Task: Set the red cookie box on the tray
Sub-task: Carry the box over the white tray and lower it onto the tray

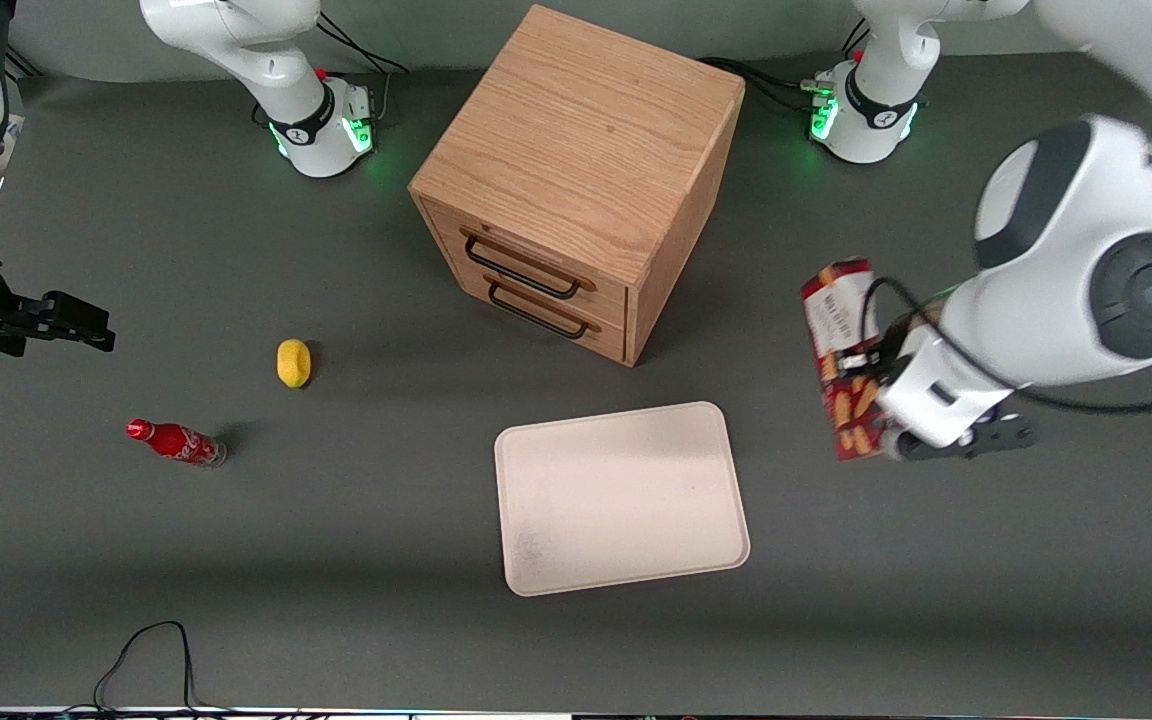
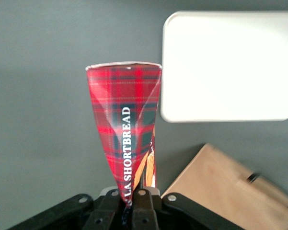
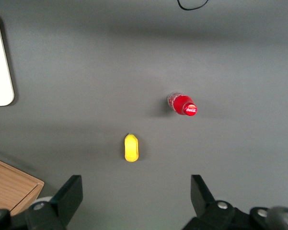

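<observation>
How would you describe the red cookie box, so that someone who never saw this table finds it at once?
Start at the wooden drawer cabinet in the middle of the table, then look toward the working arm's end. There the gripper holds the red cookie box in the air, beside the cream tray. It is a slim tartan carton printed "SHORTBREAD", unlike the small red soda bottle near the parked arm.

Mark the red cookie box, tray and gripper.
red cookie box (image 1: 836,325): front view, white label panel.
tray (image 1: 622,497): front view, bare floor.
gripper (image 2: 132,201): left wrist view, between fingertips, shut on the box.
</observation>
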Tool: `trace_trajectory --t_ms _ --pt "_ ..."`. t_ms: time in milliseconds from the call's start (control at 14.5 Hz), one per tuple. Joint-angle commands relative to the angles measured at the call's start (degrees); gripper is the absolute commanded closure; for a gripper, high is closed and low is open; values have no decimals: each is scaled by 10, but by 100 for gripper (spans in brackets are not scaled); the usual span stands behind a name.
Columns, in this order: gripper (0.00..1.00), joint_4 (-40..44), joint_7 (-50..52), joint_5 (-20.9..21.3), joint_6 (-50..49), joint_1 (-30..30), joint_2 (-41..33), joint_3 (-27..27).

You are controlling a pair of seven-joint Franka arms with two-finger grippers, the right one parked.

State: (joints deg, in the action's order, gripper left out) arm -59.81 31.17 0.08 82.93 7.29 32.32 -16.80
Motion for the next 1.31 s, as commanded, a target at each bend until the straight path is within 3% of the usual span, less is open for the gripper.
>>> trace_trajectory --t_ms 0,619,1238 --pt "100 54 52 3 31 30 53 5" --pt "100 44 40 77 186 85 177 6" --pt "100 -17 49 84 299 84 211 20"
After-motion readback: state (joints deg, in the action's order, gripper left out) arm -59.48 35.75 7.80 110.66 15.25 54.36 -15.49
